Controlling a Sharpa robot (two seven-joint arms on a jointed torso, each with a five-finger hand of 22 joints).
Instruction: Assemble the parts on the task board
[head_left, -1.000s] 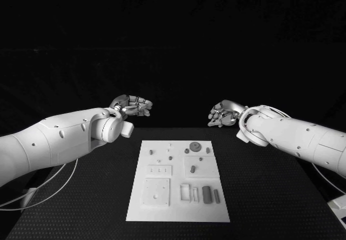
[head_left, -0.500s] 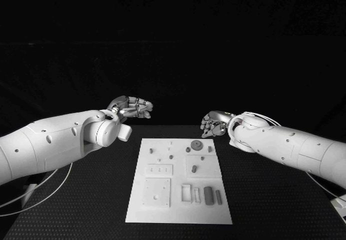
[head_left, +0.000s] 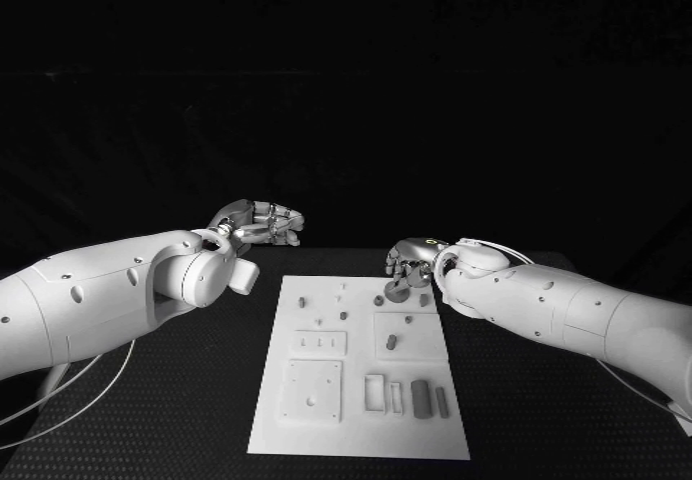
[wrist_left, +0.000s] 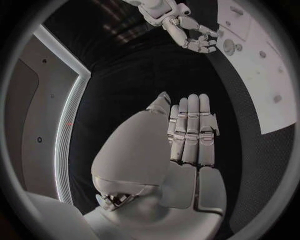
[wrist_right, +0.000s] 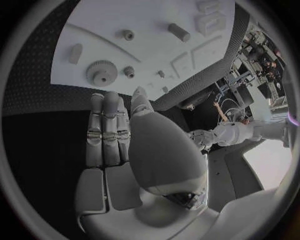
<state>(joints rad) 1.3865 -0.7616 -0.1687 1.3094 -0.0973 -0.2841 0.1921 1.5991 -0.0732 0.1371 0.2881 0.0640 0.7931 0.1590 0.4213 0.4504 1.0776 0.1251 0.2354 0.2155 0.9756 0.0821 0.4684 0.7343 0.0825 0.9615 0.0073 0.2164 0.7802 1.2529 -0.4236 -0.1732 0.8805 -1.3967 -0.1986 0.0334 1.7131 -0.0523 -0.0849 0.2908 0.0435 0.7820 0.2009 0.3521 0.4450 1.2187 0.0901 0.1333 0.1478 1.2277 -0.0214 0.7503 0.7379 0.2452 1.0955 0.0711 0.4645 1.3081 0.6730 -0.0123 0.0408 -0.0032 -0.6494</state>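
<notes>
The white task board (head_left: 361, 370) lies in the middle of the black table (head_left: 159, 400), and everything else is placed from it. Near the board's far edge sits a toothed gear (head_left: 394, 292), lying flat, with small round pegs (head_left: 346, 316) close beside it toward the board's centre. A short cylinder (head_left: 389, 342) lies inside a square outline at the board's middle. At the near end a larger dark cylinder (head_left: 420, 394) lies beside slim rectangular blocks (head_left: 374, 388), and a square plate (head_left: 313, 389) sits flat on the near left part of the board.

The right hand (head_left: 408, 262) hovers over the board's far right corner, just above and beside the gear, not touching it as far as the head view shows. In the right wrist view its fingers (wrist_right: 105, 135) are straight and pressed side by side, nothing in them, with the gear (wrist_right: 99, 74) just past the fingertips.

The left hand (head_left: 260, 222) hangs off the board, beyond its far left corner, well apart from every part. In the left wrist view its fingers (wrist_left: 192, 131) are extended flat together and hold nothing.
</notes>
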